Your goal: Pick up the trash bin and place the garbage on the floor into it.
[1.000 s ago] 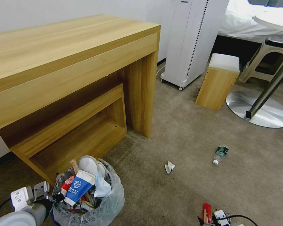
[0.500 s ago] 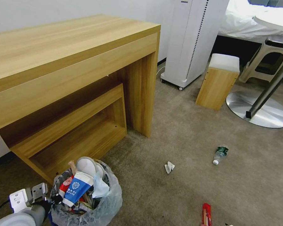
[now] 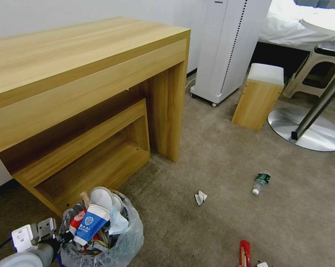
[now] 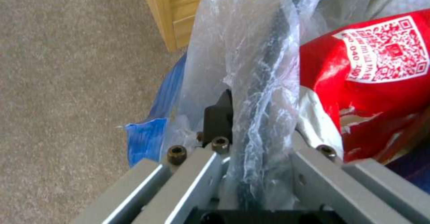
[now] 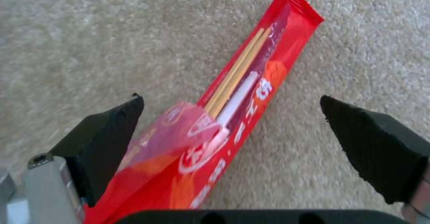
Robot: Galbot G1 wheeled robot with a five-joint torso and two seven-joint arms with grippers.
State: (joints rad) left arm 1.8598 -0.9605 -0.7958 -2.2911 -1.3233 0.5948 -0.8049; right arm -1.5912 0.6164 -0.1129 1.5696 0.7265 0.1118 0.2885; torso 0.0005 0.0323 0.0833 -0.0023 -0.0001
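Note:
The trash bin [image 3: 111, 246], dark with a crinkled clear bag, stands at the lower left of the head view, heaped with cups and wrappers. My left gripper [image 3: 66, 236] is shut on its near rim; the left wrist view shows the bag-covered rim [image 4: 268, 93] clamped in that gripper [image 4: 251, 123]. On the beige floor [image 3: 212, 230] lie a red wrapper [image 3: 244, 253], a white tissue wad [image 3: 200, 197] and a clear green-labelled bottle [image 3: 261, 182]. My right gripper [image 5: 230, 98] hangs open just over the red wrapper [image 5: 242, 93], one finger on each side.
A wooden desk [image 3: 82, 74] with a low shelf stands right behind the bin. Farther right are a white appliance [image 3: 226, 48], a small wooden stool [image 3: 258, 98] and a round metal table base [image 3: 308, 129]. Open carpet lies between the bin and the litter.
The bin and my left gripper have sunk slightly toward the lower left. My right gripper, which showed beside the red wrapper a second ago, has dropped to the head view's bottom edge.

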